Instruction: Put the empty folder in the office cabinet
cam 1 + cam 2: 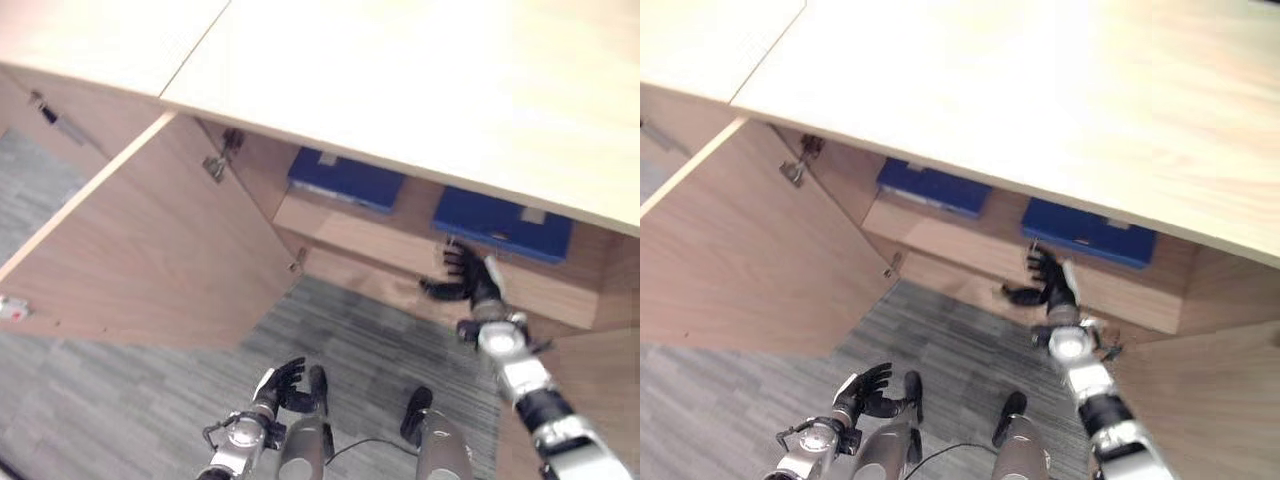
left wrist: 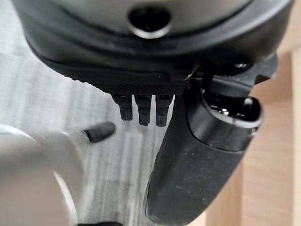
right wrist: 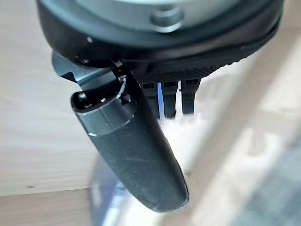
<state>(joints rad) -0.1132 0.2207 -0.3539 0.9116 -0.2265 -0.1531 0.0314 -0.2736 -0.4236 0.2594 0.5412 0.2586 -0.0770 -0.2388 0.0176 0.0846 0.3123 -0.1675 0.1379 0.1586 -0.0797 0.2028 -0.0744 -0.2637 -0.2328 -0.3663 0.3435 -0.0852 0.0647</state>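
Two blue folders lie on the shelf inside the open office cabinet, one to the left (image 1: 345, 178) and one to the right (image 1: 503, 225). My right hand (image 1: 470, 280) is open with its fingers spread. It reaches up to the shelf's front edge just below the right folder (image 1: 1088, 232) and holds nothing. In the right wrist view its thumb (image 3: 134, 150) sticks out straight over pale wood. My left hand (image 1: 283, 388) hangs low near the carpet with relaxed fingers, empty, and far from the cabinet.
The cabinet's left door (image 1: 150, 250) stands swung open toward me, with a metal hinge (image 1: 214, 165) at its inner edge. A wide pale wooden top (image 1: 420, 90) overhangs the shelf. Another wood panel (image 1: 600, 380) rises at the right. Grey carpet (image 1: 120, 400) covers the floor.
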